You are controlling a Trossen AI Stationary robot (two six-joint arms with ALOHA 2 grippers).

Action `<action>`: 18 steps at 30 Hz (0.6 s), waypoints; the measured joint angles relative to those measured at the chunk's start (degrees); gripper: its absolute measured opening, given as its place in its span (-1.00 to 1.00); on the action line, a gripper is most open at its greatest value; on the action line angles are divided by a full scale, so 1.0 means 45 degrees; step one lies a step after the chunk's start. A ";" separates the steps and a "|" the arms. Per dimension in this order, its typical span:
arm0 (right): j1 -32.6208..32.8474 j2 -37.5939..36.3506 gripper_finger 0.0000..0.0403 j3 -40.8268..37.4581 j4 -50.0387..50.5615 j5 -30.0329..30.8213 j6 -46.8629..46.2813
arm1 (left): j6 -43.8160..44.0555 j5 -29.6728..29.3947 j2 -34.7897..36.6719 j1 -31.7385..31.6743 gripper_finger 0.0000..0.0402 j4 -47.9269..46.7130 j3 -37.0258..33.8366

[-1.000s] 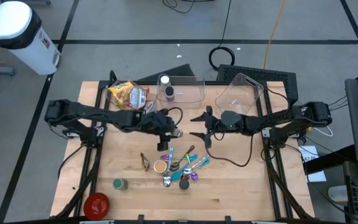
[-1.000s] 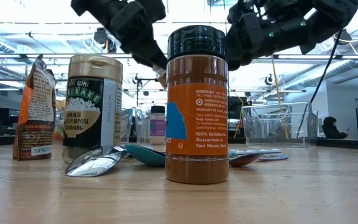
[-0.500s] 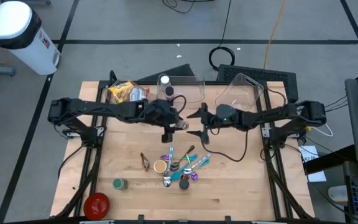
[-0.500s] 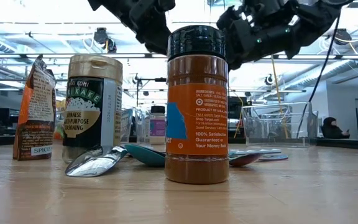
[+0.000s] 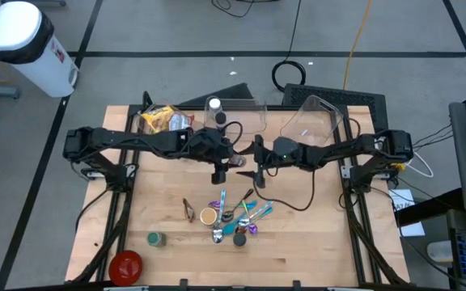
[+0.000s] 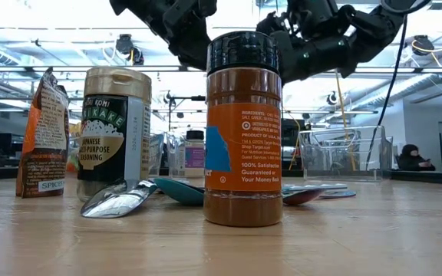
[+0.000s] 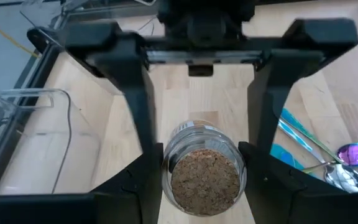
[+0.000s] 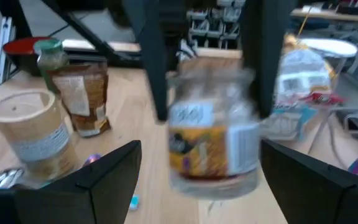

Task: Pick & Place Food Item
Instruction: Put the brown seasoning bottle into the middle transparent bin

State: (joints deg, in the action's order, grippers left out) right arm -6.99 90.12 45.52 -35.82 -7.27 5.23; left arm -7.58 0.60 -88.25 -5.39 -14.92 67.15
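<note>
Both arms reach toward the table's middle; the left gripper (image 5: 231,161) grips a jar, and the right gripper (image 5: 256,160) faces it, spread wide.

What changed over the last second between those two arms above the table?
The left end effector carried its small glass jar up toward the table's middle, then held there. The right end effector swung in toward the jar, fingers spread wide on either side of it, not gripping. The spoons, spice bottles and snack bag stayed put.
</note>
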 joint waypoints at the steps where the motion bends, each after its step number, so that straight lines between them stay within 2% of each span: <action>1: -0.0004 0.0097 0.55 0.0000 -0.0146 -0.0002 -0.0008 | 0.0041 -0.0001 0.0000 0.0000 -0.10 -0.0004 -0.0004; 7: 0.0108 0.0152 0.45 0.0039 -0.0181 -0.0063 -0.0081 | 0.0273 -0.0001 0.0000 0.0058 -0.10 -0.0001 -0.0009; 18: 0.0152 0.0052 -0.01 0.0024 0.0087 -0.0021 0.0272 | 0.0487 0.0077 -0.0005 0.0073 -0.10 -0.0016 -0.0019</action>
State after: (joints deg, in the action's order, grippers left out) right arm -6.31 90.36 45.63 -35.43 -7.36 6.46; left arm -5.39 0.95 -88.27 -5.06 -14.99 67.07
